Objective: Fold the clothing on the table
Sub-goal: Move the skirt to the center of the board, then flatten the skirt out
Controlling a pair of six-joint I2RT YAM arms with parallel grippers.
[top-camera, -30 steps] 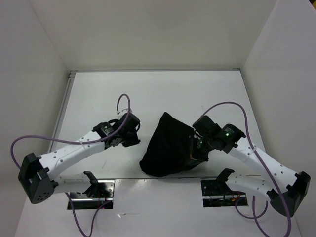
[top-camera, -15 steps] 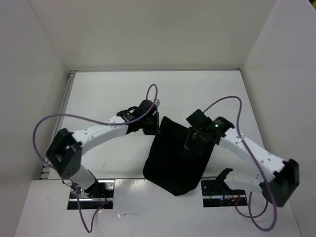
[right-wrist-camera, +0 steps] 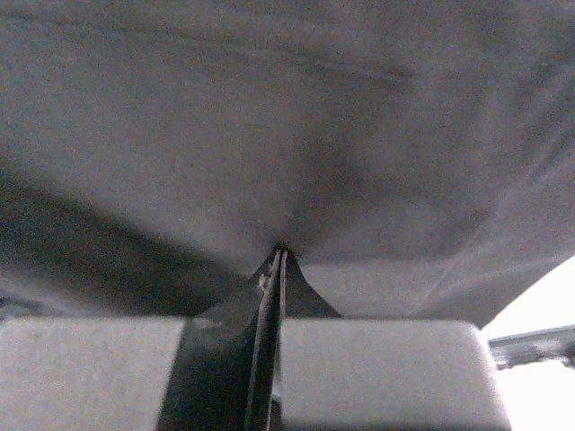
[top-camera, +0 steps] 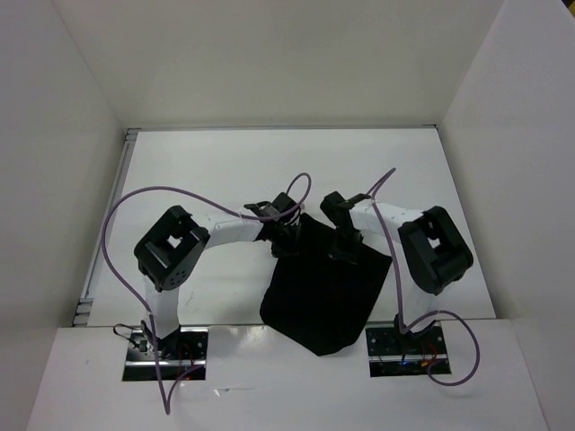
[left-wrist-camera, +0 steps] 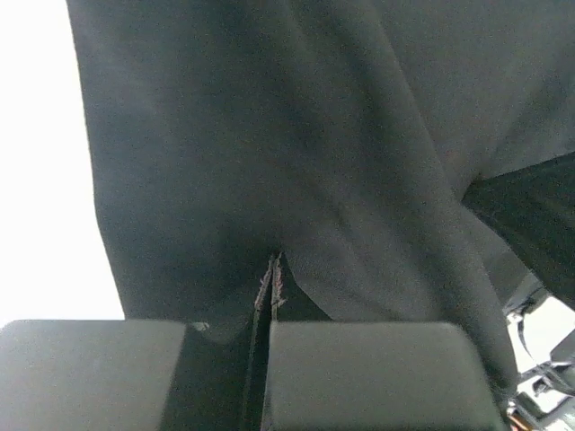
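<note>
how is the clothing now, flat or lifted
Flat: left pincer and right pincer are each shut on the clothing, which lies on the table.

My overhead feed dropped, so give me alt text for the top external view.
The left gripper and right gripper each pinch the black clothing in from its far edge, side by side. The clothing spreads back toward the near edge of the white table.

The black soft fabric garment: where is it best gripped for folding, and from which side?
Its far edge, one pinch near each corner, from the far side, though the left gripper and right gripper hold the black soft fabric garment in from that edge. It is limp, so two spread pinches likely keep it flat.
</note>
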